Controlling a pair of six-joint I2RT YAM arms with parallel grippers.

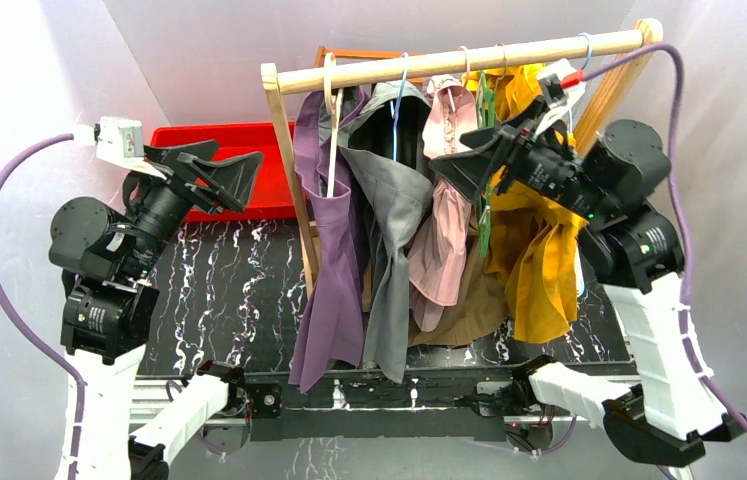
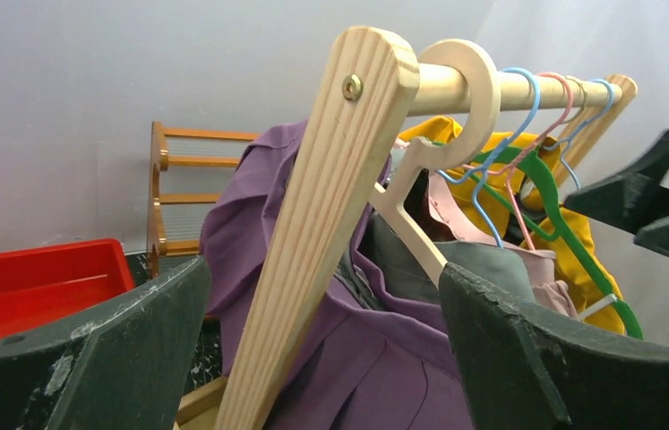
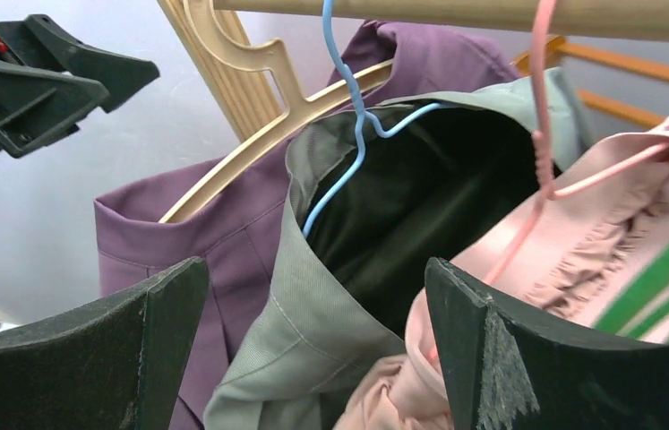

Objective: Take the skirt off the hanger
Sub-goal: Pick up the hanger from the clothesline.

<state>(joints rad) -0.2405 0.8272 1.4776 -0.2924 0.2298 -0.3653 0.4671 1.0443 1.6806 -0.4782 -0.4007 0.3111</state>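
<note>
Several garments hang from the wooden rod [image 1: 469, 62]. A purple one [image 1: 334, 250] is on a wooden hanger [image 3: 250, 143], a grey one [image 1: 394, 220] with an open waistband on a blue hanger [image 3: 348, 116], a pink one [image 1: 444, 240] on a pink hanger [image 3: 541, 107], and a yellow one [image 1: 534, 260]. I cannot tell which is the skirt. My right gripper [image 1: 464, 160] is open, its jaws in front of the pink cloth and short of the grey waistband [image 3: 313, 296]. My left gripper [image 1: 214, 175] is open and empty, left of the rack's leg [image 2: 313, 251].
A red bin [image 1: 174, 135] stands at the back left on the black marbled table [image 1: 239, 290]. A small wooden shelf [image 2: 178, 188] stands behind the rack. A brown garment [image 1: 469, 310] hangs low between the pink and yellow ones. White walls enclose the space.
</note>
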